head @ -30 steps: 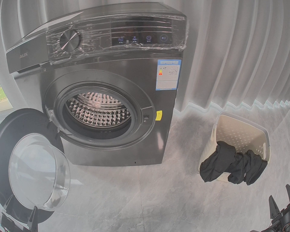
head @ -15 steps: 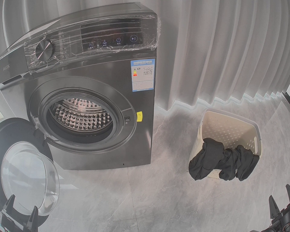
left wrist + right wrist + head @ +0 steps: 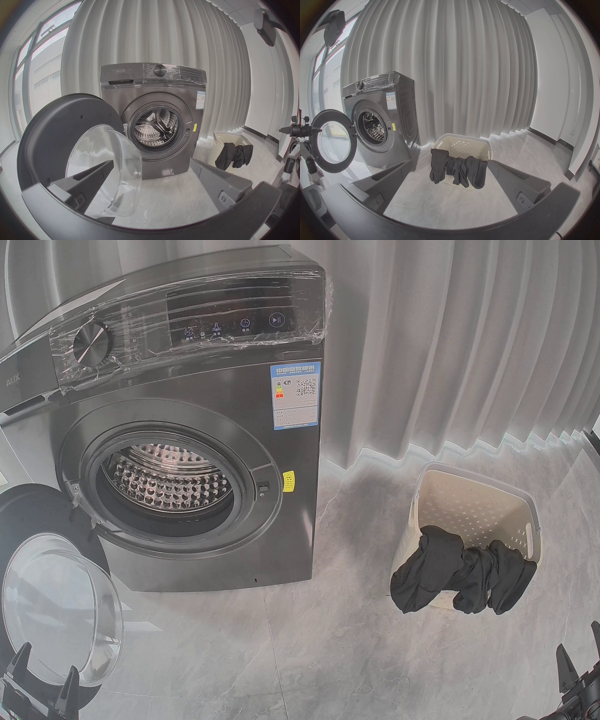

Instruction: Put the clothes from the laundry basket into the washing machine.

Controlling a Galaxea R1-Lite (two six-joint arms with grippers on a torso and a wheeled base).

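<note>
Nothing has moved since half a second ago.
Black clothes (image 3: 462, 574) drape over the laundry basket (image 3: 475, 476) near rim; bare floor (image 3: 337, 640) separates it from the open-doored washing machine (image 3: 250, 427); left gripper (image 3: 42, 677) and right gripper (image 3: 578, 655) spread, empty.

Open door (image 3: 56, 134) on washing machine (image 3: 125, 97); black clothes (image 3: 235, 154) draped over basket (image 3: 225, 135).

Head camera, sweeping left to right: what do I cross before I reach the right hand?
Open round glass-windowed door → perforated steel drum of the dark grey washing machine → small yellow sticker → cream plastic laundry basket → right hand.
</note>
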